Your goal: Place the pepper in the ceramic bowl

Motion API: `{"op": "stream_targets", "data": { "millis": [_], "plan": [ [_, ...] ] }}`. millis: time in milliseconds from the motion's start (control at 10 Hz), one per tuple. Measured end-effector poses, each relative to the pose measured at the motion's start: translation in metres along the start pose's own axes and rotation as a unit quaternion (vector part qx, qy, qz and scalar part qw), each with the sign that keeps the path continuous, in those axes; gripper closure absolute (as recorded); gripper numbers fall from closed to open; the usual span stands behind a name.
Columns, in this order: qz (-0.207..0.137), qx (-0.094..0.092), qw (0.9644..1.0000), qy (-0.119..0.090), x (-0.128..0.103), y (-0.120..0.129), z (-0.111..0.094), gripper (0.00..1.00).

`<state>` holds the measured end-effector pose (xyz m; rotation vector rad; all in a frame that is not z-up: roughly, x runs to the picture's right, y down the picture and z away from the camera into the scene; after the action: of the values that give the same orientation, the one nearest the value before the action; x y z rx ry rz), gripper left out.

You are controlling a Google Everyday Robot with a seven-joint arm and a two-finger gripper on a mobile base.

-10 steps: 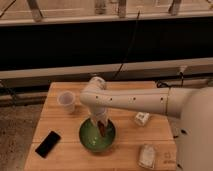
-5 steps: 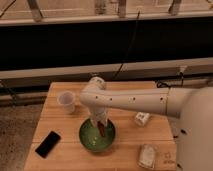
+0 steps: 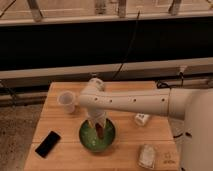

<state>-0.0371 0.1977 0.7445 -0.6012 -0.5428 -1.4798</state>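
Observation:
A green ceramic bowl (image 3: pixel 90 140) sits on the wooden table (image 3: pixel 125 155) near its front middle. My white arm reaches in from the right and bends down over the bowl. My gripper (image 3: pixel 99 129) hangs straight down inside the bowl. A reddish-brown pepper (image 3: pixel 101 132) stands upright at the gripper's tip, low in the bowl. Whether it rests on the bowl's bottom is hidden.
A white cup (image 3: pixel 66 100) stands at the table's back left. A black phone (image 3: pixel 48 143) lies at the front left. A small white object (image 3: pixel 142 119) lies right of the bowl, and a pale packet (image 3: pixel 148 155) lies at the front right.

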Motion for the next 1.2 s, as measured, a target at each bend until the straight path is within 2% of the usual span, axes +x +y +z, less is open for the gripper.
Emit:
{"op": "stream_targets", "data": {
  "millis": [100,400,500,1200],
  "plan": [
    [0.000,0.005,1.0000,0.001,-0.006,-0.005,-0.002,0.48],
    [0.003,0.017,0.9999,0.000,-0.019,-0.013,-0.004,0.23],
    [0.007,0.023,0.9997,-0.001,-0.022,-0.015,-0.006,0.20],
    [0.027,0.056,0.9980,-0.006,-0.025,-0.008,-0.012,0.20]
  ]
}}
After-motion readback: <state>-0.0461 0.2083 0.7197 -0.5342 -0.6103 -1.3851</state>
